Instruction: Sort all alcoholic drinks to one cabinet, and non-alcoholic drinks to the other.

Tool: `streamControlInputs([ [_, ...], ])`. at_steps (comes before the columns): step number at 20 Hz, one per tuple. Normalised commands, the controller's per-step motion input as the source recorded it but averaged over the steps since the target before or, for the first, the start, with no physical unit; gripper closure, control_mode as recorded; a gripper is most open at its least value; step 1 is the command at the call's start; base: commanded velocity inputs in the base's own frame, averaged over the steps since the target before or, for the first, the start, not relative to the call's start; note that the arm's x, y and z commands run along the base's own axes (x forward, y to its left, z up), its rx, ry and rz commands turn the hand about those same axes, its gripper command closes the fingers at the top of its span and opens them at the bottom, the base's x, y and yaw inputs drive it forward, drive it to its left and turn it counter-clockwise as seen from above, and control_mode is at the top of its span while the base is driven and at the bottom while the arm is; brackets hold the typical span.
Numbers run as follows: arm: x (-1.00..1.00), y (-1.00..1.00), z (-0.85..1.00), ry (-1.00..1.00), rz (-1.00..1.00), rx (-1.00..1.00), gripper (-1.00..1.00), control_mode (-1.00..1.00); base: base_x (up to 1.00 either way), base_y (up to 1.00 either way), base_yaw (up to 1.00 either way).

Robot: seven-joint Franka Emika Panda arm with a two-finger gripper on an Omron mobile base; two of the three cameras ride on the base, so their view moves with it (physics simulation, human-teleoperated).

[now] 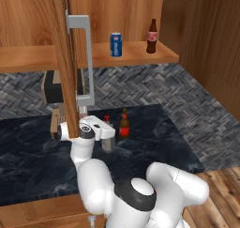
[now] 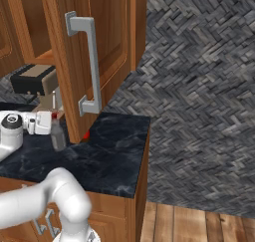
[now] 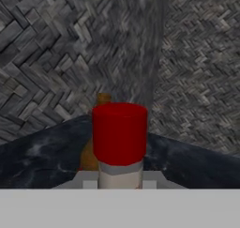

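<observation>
**Red cap caught: liquor bottle going into the grip**

Red-capped liquor bottle [image 1: 107, 137] is standing on the dark marble desk [image 1: 154, 147], and the end effector [image 1: 106, 133] is clenching around its neck, just below the cap, which is looming large in the hand view [image 3: 119, 133]. The brown beer bottle [image 1: 124, 124] is waiting just beside it on the right, slightly farther back. Far away on the wooden shelf [image 1: 140, 58], the blue soda can [image 1: 116, 44] and the cola bottle [image 1: 151, 36] are sitting well apart from each other.

Trouble is lurking in two places. The open cabinet door [image 2: 94, 52] is hanging right over the arm, so a careless lift is risking a knock against its edge or handle. A swing to the right is likely toppling the beer bottle, being so close.
</observation>
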Motion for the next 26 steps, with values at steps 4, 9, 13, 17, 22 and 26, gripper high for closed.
streamControlInputs([
  [4, -0.48, 0.00, 0.23, 0.00, 0.06, 0.00, 1.00, -1.00, 0.00, 0.00, 0.00],
  [9, -0.50, -0.04, 0.25, 0.00, 0.09, 0.00, 1.00, -1.00, 0.00, 0.00, 0.00],
  [13, -0.35, -0.13, 0.31, 0.00, 0.10, 0.00, 1.00, -1.00, 0.00, 0.00, 0.00],
  [17, -0.15, -0.12, 0.37, 0.00, 0.12, 0.00, 1.00, -1.00, 0.00, 0.00, 0.00],
  [22, -0.09, -0.02, 0.24, 0.00, 0.12, 0.00, 1.00, -1.00, 0.00, 0.00, 0.00],
  [26, -0.12, -0.07, 0.20, 0.00, 0.11, 0.00, 1.00, -1.00, 0.00, 0.00, 0.00],
])
